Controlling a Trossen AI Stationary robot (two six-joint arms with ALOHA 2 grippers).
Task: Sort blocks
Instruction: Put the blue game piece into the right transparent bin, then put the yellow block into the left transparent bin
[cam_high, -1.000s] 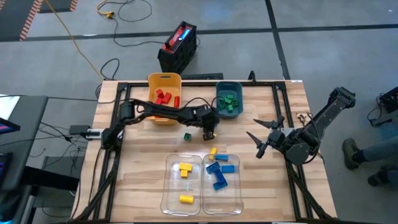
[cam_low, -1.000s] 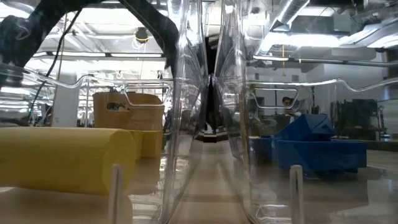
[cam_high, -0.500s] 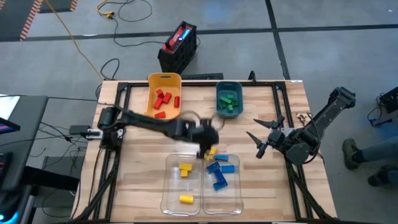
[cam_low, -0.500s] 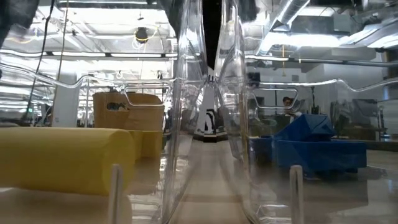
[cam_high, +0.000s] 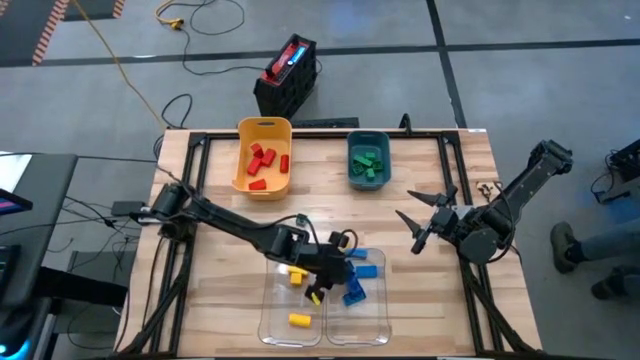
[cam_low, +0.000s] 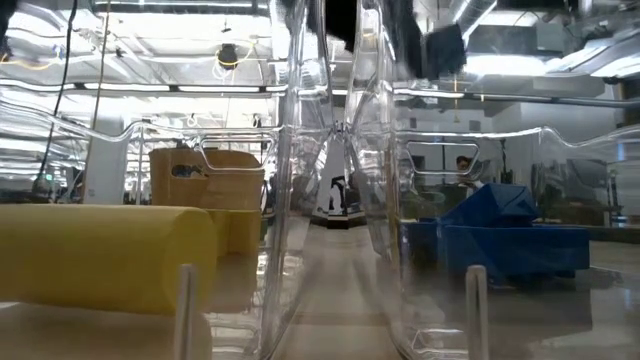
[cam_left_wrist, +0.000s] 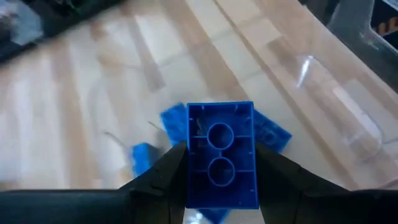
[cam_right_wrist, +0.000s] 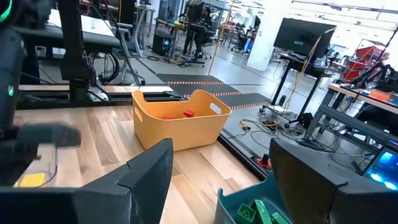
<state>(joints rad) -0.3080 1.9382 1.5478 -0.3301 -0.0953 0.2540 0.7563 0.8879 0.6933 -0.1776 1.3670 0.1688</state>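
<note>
Our left gripper (cam_left_wrist: 219, 163) has carried a small blue plastic brick (cam_left_wrist: 221, 152), gripped firmly, to the clear right-hand bin (cam_high: 376, 318); the right gripper (cam_high: 424, 219) waits open.

Bright overhead light, clear-bin glare, motion-blurred left wrist view.

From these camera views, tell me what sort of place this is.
Most likely a robotics lab or workshop: a concrete floor with hazard-striped tape, a black monitor on a stand, and rows of equipment benches stretch behind the wooden worktable.
</note>
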